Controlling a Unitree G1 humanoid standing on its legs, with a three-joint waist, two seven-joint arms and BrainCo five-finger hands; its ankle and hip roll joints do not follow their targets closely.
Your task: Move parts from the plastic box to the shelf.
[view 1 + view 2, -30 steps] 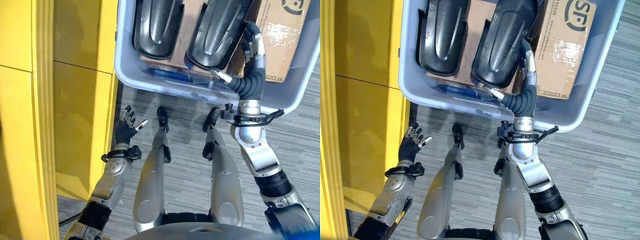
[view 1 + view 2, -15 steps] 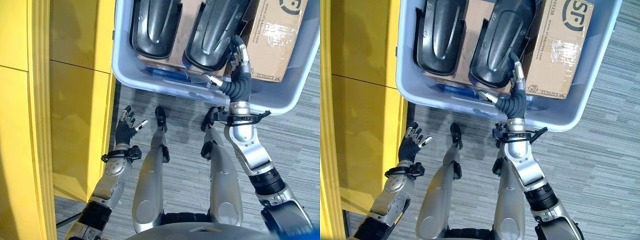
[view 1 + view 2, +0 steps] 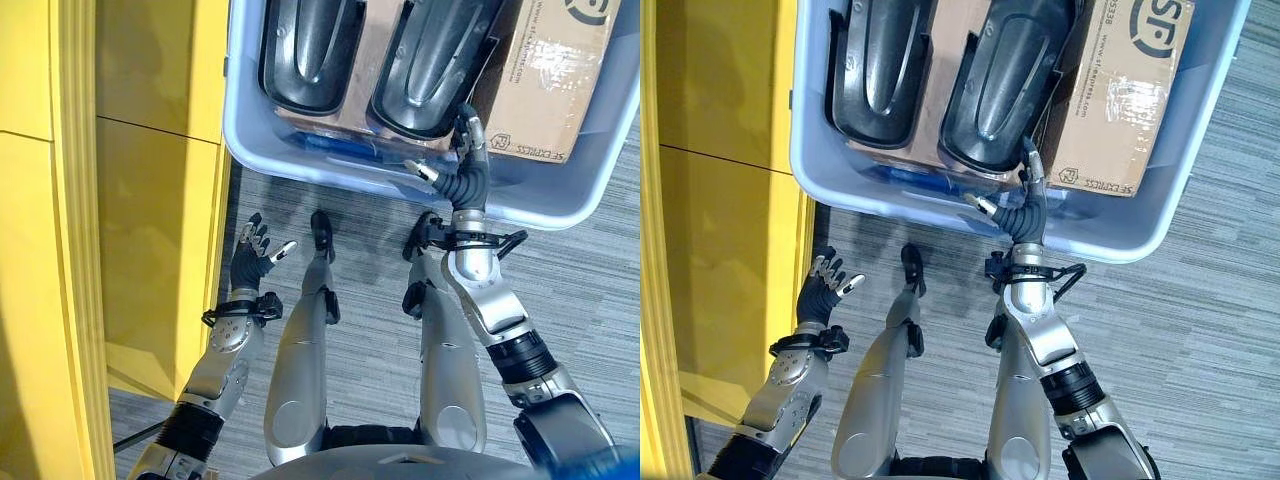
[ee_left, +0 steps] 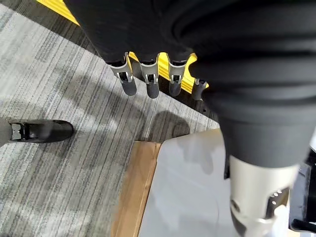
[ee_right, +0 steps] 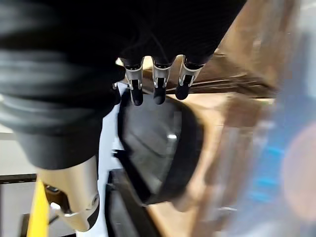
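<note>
You are looking at two black moulded parts lying side by side on cardboard inside the plastic box [image 3: 250,130], at twelve o'clock. Your right hand [image 3: 462,165] is hanging over the box's near wall, just beside the right part [image 3: 1005,80], fingers straight, grasping nothing. Your left hand [image 3: 255,250] is idling open at nine o'clock beside the yellow shelf [image 3: 150,200].

The part is probably rigid, light and slick; grip its raised rim.

The right wrist view is showing fingertips [image 5: 158,94] apparently clear of the part's glossy dome.
</note>
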